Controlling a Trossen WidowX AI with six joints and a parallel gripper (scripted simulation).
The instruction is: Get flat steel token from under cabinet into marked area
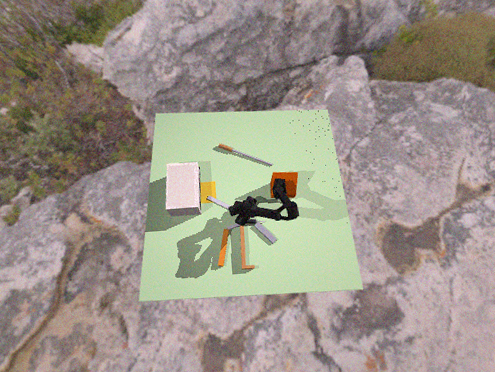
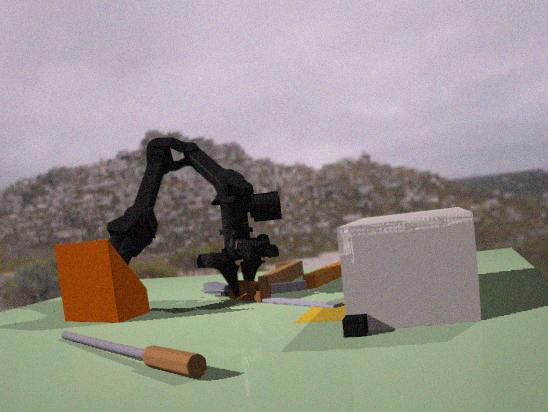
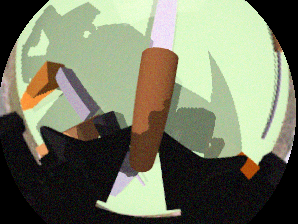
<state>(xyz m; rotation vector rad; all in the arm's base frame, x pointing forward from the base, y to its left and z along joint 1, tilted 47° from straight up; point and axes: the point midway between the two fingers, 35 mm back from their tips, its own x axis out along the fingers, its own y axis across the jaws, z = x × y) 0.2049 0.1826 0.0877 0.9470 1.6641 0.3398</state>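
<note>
My gripper points down, shut on the brown handle of a flat-bladed tool. The tool's handle shows between the dark fingers. Its pale grey blade reaches toward the cabinet, low over the table, its tip at the edge of the yellow marked area. I cannot tell whether the blade touches the table. The steel token is not visible, and the vent slots cannot be made out.
A round-rod tool with a brown handle lies apart. An orange block stands by the arm's base. Orange bars and a grey bar lie beside my gripper. A small black block is at the cabinet's near corner.
</note>
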